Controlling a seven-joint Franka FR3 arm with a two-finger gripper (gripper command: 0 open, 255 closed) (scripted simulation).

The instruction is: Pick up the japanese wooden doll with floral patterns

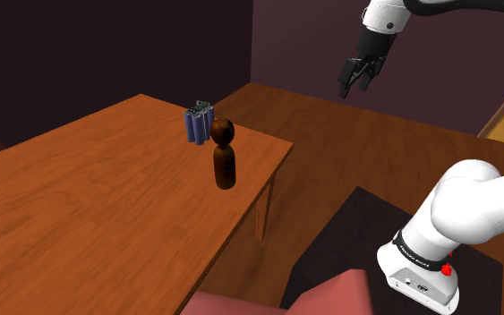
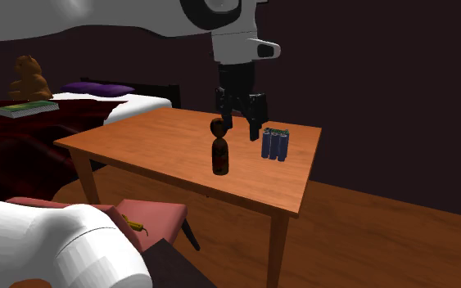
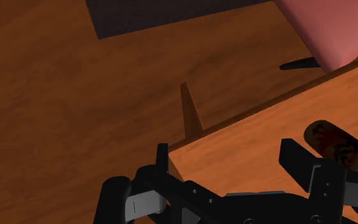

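a wooden table (image 1: 106, 206) with an orange-brown grained top and slim legs stands on a darker wood floor (image 1: 348, 134). two things rest directly on the top, both toward one corner. a dark brown wooden doll (image 1: 225, 157) with a round head stands upright close to the edge at the shoulder view's right. a pack of blue batteries (image 1: 200, 123) stands upright near it, closer to the corner. the second exterior view shows the doll (image 2: 219, 149) and the pack (image 2: 276, 144) apart, not touching.
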